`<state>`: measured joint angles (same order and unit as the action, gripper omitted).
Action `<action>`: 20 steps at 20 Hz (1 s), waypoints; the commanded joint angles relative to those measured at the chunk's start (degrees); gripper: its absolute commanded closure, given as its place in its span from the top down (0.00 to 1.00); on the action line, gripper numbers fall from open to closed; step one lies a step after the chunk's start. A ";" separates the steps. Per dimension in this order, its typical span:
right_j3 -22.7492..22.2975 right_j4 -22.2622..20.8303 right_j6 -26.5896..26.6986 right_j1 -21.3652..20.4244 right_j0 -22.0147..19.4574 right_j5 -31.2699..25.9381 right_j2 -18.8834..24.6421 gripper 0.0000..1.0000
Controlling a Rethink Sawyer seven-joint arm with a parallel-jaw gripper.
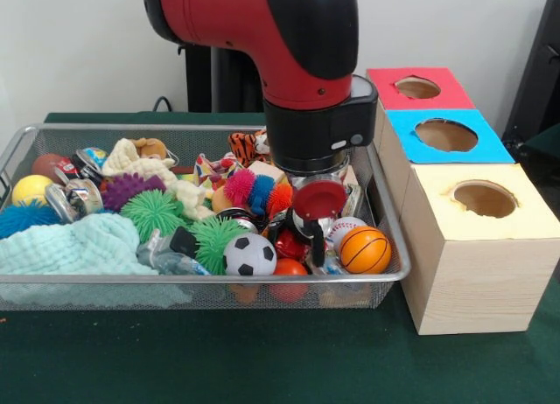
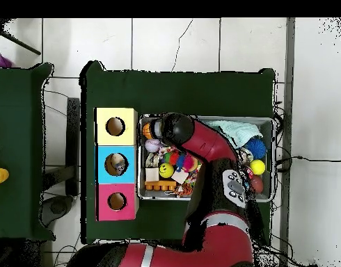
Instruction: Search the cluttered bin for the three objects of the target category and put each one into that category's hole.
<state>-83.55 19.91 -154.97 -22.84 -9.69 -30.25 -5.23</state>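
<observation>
The silver wire-mesh bin [image 1: 201, 282] is full of toys and also shows in the overhead view [image 2: 159, 199]. One see-through wrinkly plastic bottle [image 1: 163, 257] lies at the bin's front, between the mint cloth and a green spiky ball. My gripper [image 1: 311, 242] is lowered into the bin's right part, between the soccer ball [image 1: 249, 255] and the basketball [image 1: 364, 249]. A small see-through piece [image 1: 331, 264] glints right beside it; I cannot tell whether it is held. Overhead, the arm [image 2: 201, 142] hides the gripper. I see no bottle with a blue label.
Three wooden boxes stand beside the bin, each with a round hole: yellow [image 1: 484, 198], blue [image 1: 446, 135], red [image 1: 417, 87]. Overhead, something pale shows inside the blue hole [image 2: 116, 163]. Metal cans [image 1: 68, 199] lie at the bin's left. A mint cloth [image 1: 70, 245] covers the front left.
</observation>
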 commanded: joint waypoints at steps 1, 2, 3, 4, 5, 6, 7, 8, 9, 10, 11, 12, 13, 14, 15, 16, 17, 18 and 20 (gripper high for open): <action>-3.35 -1.07 -1.68 4.81 -1.08 4.18 5.87 1.00; -3.64 -1.21 -1.57 4.73 -1.14 4.35 5.97 1.00; -3.99 -1.24 -1.62 4.86 -1.06 4.85 6.27 1.00; -4.12 -1.35 -1.70 4.76 -0.91 4.80 6.16 1.00; -4.04 -1.39 -1.93 4.92 -0.60 4.73 6.05 1.00; -4.01 -1.32 -2.12 4.82 -0.38 4.38 5.99 1.00; -3.98 -1.25 -2.32 4.71 -0.16 4.03 5.93 1.00; -3.98 -1.14 -2.59 4.37 0.18 3.42 5.76 1.00; -3.97 -0.96 -2.97 4.05 0.61 2.62 5.57 1.00; -4.04 -0.75 -3.45 3.54 1.08 1.68 5.34 1.00; -4.19 -0.54 -3.88 3.03 1.40 0.91 5.14 1.00; -4.51 -0.25 -4.39 2.61 1.75 0.55 5.15 1.00; -4.68 -0.02 -4.64 2.27 1.80 0.38 5.16 1.00; -4.96 0.26 -5.01 2.18 2.01 0.62 5.34 1.00; -5.02 0.50 -5.01 2.32 1.76 0.87 5.63 1.00; -5.21 0.74 -5.10 2.52 1.75 1.39 6.05 1.00; -5.53 1.00 -5.13 2.68 1.60 1.94 6.52 1.00; -5.67 1.16 -5.28 2.97 1.69 2.64 6.83 1.00; -5.82 1.44 -5.47 3.48 1.77 3.17 7.26 1.00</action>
<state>-83.87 19.91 -154.97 -22.06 -8.28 -28.16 -3.56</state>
